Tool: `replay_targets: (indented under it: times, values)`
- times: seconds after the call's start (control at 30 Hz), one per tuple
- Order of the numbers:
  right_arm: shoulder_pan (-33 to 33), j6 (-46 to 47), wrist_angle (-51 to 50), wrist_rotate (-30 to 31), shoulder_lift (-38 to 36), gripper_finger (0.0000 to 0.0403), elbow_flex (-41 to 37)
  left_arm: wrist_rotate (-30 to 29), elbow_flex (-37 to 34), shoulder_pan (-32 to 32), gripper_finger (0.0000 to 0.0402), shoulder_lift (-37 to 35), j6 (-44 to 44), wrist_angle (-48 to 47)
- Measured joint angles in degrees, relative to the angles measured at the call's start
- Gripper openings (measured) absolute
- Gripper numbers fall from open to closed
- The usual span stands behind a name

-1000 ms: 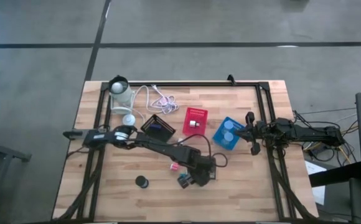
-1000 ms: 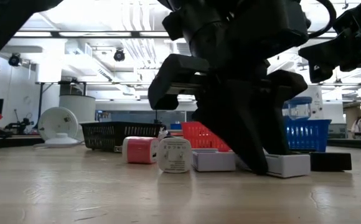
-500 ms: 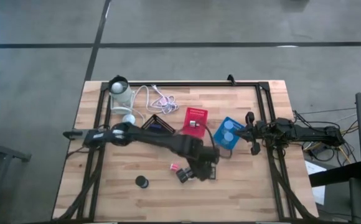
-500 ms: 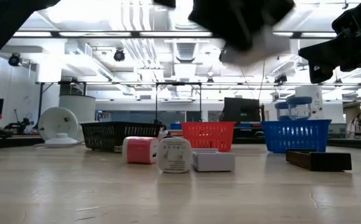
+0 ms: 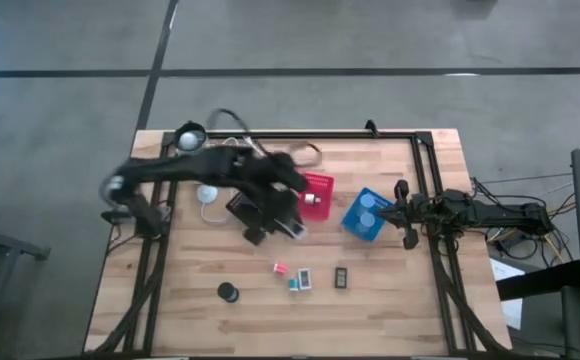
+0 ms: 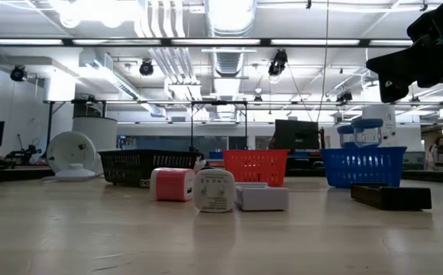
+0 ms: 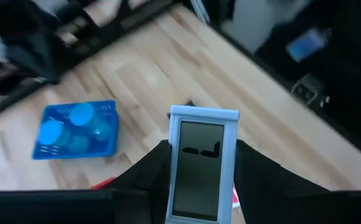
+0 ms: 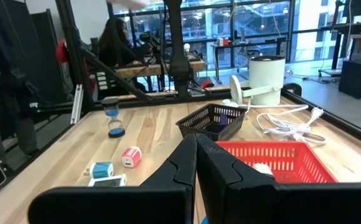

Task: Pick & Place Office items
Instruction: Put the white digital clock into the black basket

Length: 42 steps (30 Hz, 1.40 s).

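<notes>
L gripper [image 7: 197, 186] clamps a small white display block [image 7: 200, 168], held up near the black bin [image 5: 253, 203]. R gripper [image 8: 196, 163] shut, empty, beside blue bin [image 5: 366, 213]. Suggest: centre over the bin, lower, then release so it won't tip out.

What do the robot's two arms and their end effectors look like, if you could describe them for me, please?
Both arms are dark, nearly black, built of jointed segments. The left end effector has two broad, matte black fingers with angular shoulders. The right end effector has two black fingers tapering to narrow tips. Dark cables trail from the right arm at the table's edge.
</notes>
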Motion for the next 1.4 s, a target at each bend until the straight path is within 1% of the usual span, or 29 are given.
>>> replay_targets:
  times: [0.13, 0.27, 0.37, 0.43, 0.5, 0.63, 0.7, 0.9, 1.07, 1.17, 1.27, 1.4]
  values:
    - [0.00, 0.00, 0.07, 0.01, 0.00, 0.0008, 0.01, 0.47, -16.90, 3.02, 0.0144, -13.85, -4.51, 12.63]
    - [0.00, 0.22, 0.11, 0.11, 0.00, 0.0008, 0.02, -0.44, -33.38, 6.27, 0.0145, -27.22, -11.09, 27.86]
    - [0.00, 0.26, 0.13, 0.17, 0.02, 0.0008, -0.01, -3.20, -44.00, 7.95, 0.0145, -36.41, -16.90, 38.49]
    - [0.00, 0.33, 0.13, 0.26, 0.02, 0.0008, -0.01, -5.45, -49.93, 8.57, 0.0145, -41.71, -20.32, 43.48]
    - [0.00, 0.39, 0.15, 0.34, 0.00, 0.0008, 0.01, -8.91, -55.21, 8.65, 0.0145, -46.28, -23.78, 47.16]
    - [0.00, 0.39, 0.15, 0.34, 0.00, 0.0008, -0.01, -16.92, -63.84, 8.58, 0.0145, -53.95, -31.43, 52.24]
    - [0.00, 0.39, 0.15, 0.34, 0.02, 0.0008, 0.01, -19.38, -67.97, 8.52, 0.0145, -57.31, -34.45, 53.89]
    - [0.00, 0.39, 0.07, 0.34, 0.04, 0.0008, 0.00, -21.15, -80.54, 8.45, 0.0145, -68.15, -38.18, 61.93]
    - [0.00, 0.39, 0.04, 0.34, 0.04, 0.0008, 0.00, -26.80, -89.56, 8.45, 0.0142, -75.86, -40.56, 65.86]
    - [0.00, 0.39, 0.04, 0.34, 0.09, 0.0008, 0.01, -28.51, -93.44, 8.45, 0.0142, -79.15, -40.87, 67.86]
    - [0.00, 0.39, 0.02, 0.36, 0.04, 0.0008, 0.00, -28.76, -97.61, 8.45, 0.0142, -81.63, -41.42, 68.94]
    - [0.00, 0.39, 0.02, 0.38, 0.07, 0.0008, -0.01, -29.20, -101.01, 8.45, 0.0142, -84.37, -42.07, 70.25]
